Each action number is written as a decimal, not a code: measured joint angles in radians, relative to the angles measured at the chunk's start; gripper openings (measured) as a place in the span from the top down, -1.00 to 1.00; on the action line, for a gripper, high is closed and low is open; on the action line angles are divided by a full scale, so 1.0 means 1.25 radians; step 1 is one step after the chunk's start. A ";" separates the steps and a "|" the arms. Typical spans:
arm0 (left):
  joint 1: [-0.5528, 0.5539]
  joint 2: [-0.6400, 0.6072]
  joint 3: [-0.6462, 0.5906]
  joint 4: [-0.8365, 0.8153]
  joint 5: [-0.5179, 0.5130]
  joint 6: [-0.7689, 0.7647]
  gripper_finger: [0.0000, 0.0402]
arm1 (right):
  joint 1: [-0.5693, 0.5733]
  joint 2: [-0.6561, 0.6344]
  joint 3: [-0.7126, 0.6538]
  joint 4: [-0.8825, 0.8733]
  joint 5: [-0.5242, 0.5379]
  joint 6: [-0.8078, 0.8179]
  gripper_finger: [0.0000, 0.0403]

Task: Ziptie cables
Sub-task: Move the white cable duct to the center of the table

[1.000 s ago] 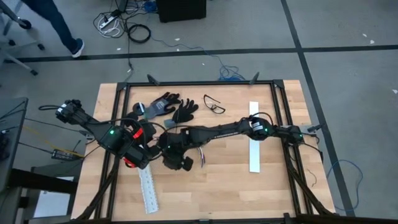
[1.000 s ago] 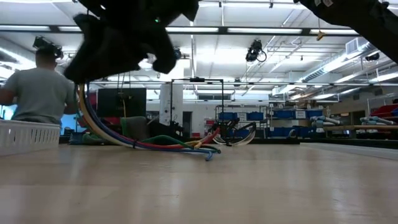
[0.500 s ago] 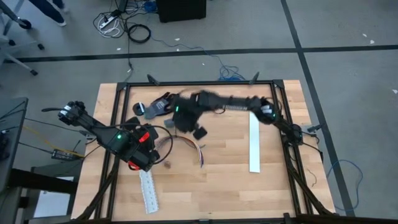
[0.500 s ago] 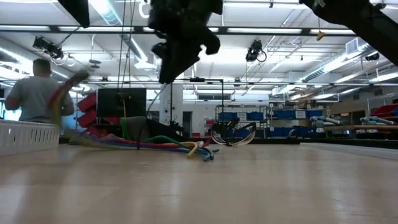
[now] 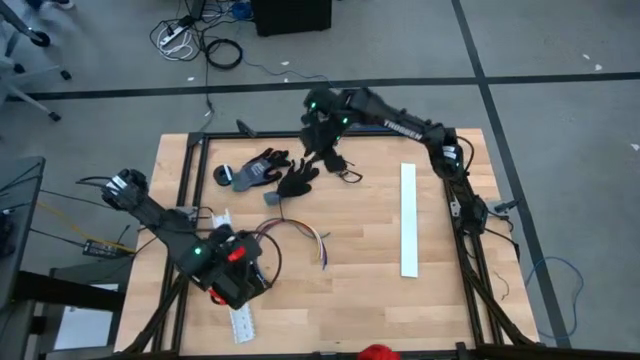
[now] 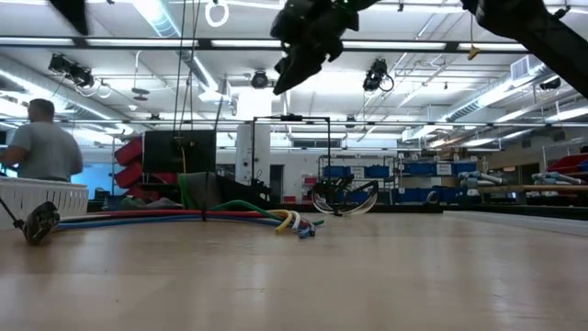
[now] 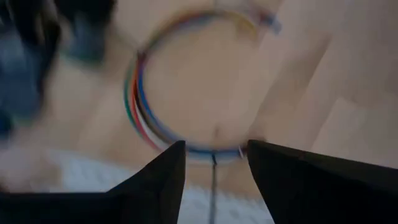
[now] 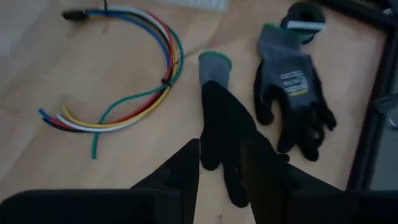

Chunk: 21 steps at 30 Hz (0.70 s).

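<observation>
At the near left of the surface [image 5: 400,310], the left hand [image 5: 243,288] hovers with fingers parted, empty. Just right of it the cables [image 5: 296,236] lie curved and loose: light, limp, apt to splay, so best pinched mid-bundle. At the back middle, the right hand [image 5: 325,158] hangs slightly parted over the gloves [image 5: 272,172], holding nothing.

Left tool [image 5: 243,285] parted, high near front; right tool [image 5: 325,150] raised at back.
</observation>
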 joint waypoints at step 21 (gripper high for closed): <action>-0.092 -0.161 -0.291 -0.129 0.166 -0.774 0.16 | -0.080 -0.007 -0.014 -0.010 -0.129 -0.020 0.45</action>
